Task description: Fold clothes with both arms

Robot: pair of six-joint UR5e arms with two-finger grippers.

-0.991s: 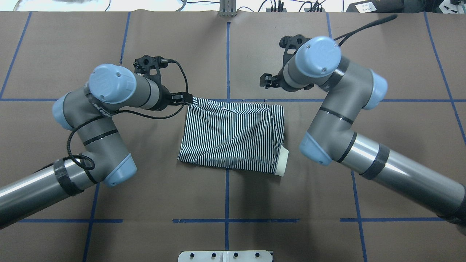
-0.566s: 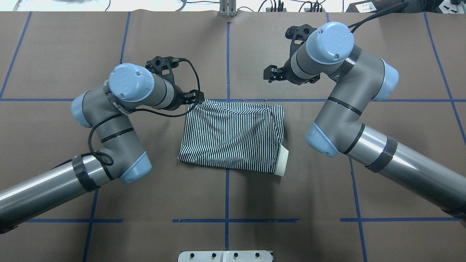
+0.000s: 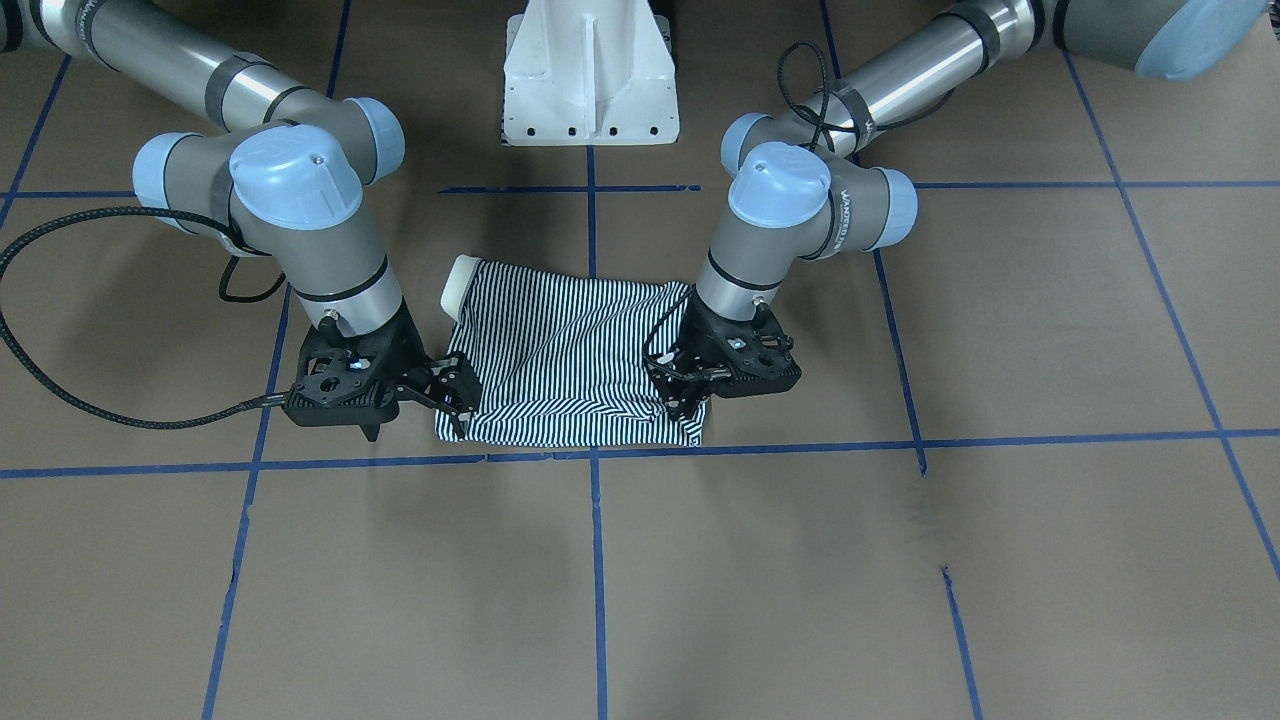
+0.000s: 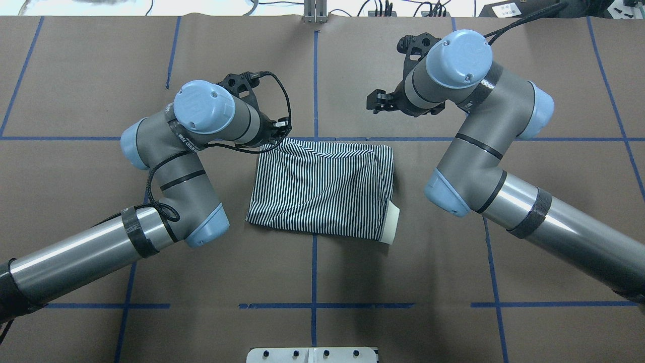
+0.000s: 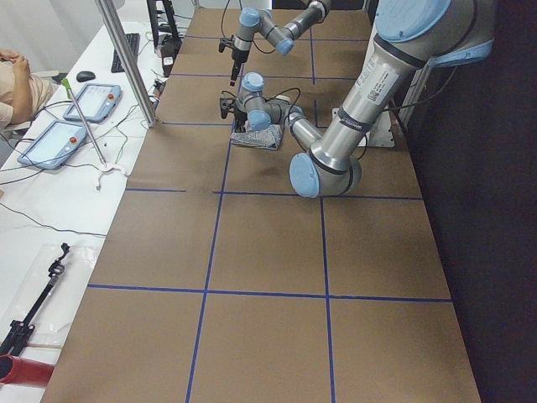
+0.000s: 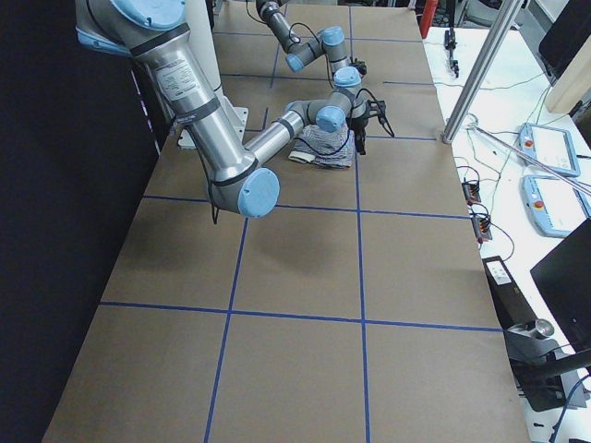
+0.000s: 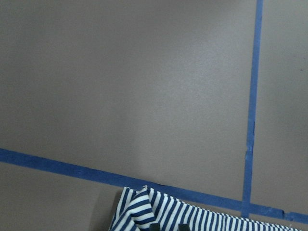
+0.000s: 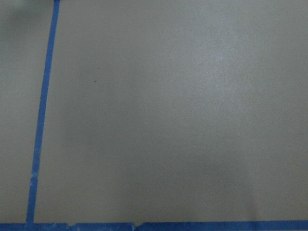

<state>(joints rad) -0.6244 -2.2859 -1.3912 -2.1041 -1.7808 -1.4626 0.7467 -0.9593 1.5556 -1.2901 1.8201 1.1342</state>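
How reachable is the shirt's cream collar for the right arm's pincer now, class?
Probably yes: the collar lies uncovered at the shirt's near corner on that arm's side; the right pincer, open, hovers off the far corner.

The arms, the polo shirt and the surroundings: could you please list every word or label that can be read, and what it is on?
Left arm: white lettering on its grey wrist link, too blurred to read.
White label at the overhead view's top right: print too small to read.
Right arm: lettering on its grey wrist link and a white label on its silver tube, neither readable.
Polo shirt: no text shows.

The shirt [image 4: 322,186] is striped white and dark, perhaps navy, its collar [image 4: 392,225] cream.
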